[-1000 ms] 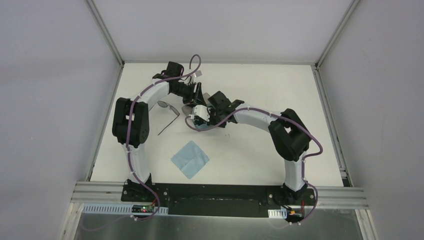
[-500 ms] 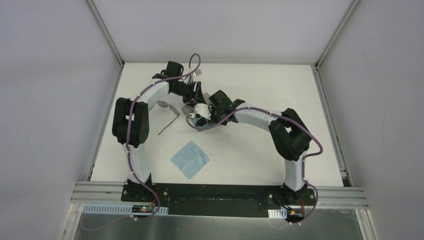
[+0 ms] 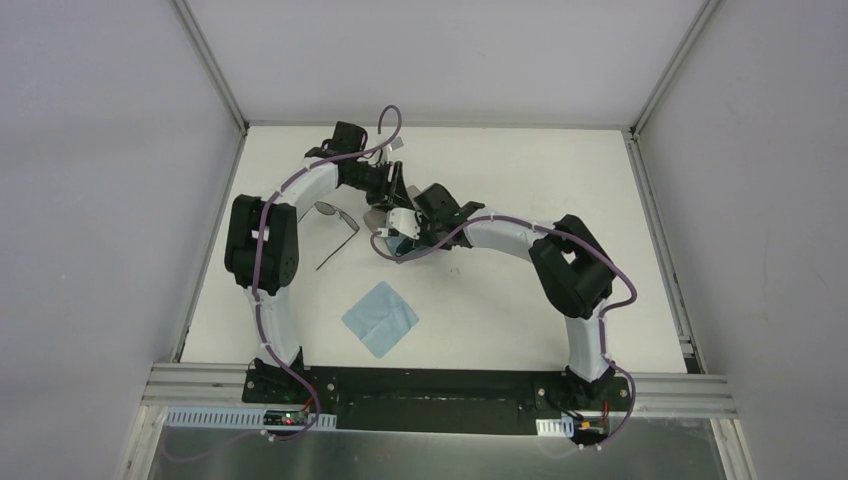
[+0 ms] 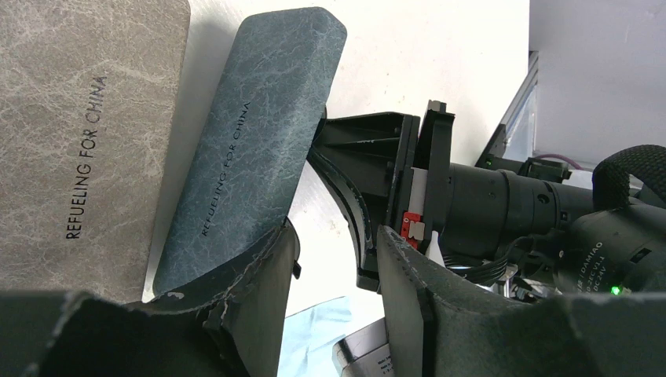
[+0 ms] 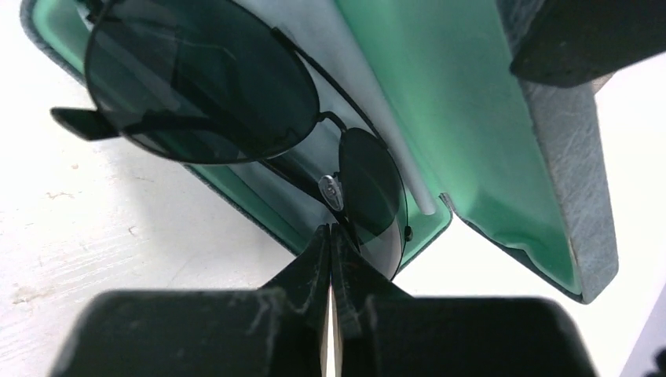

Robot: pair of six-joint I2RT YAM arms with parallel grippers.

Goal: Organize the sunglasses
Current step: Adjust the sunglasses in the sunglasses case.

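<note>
One pair of black wire-framed sunglasses (image 5: 204, 86) lies tilted in the open blue case (image 5: 471, 118), on its green lining, with one lens and an arm tip over the case's near edge. My right gripper (image 5: 330, 228) is shut on nothing beside the nose pad. A second pair of sunglasses (image 3: 337, 217) lies unfolded on the table left of both grippers. My left gripper (image 4: 336, 232) stands open; its left finger (image 4: 251, 275) rests against the outside of the blue case's lid (image 4: 251, 133), and nothing is between the jaws. In the top view the right gripper (image 3: 392, 238) sits just in front of the left gripper (image 3: 390, 190).
A beige case (image 4: 71, 118) lies closed beside the blue one. A light blue cloth (image 3: 380, 318) lies flat on the table nearer the arm bases. A patch of the open case's green lining shows by the grippers. The table's back wall (image 3: 440, 60) is close behind.
The right arm has shifted slightly toward the far left, carrying its gripper a little further over the case. The left arm has barely moved.
</note>
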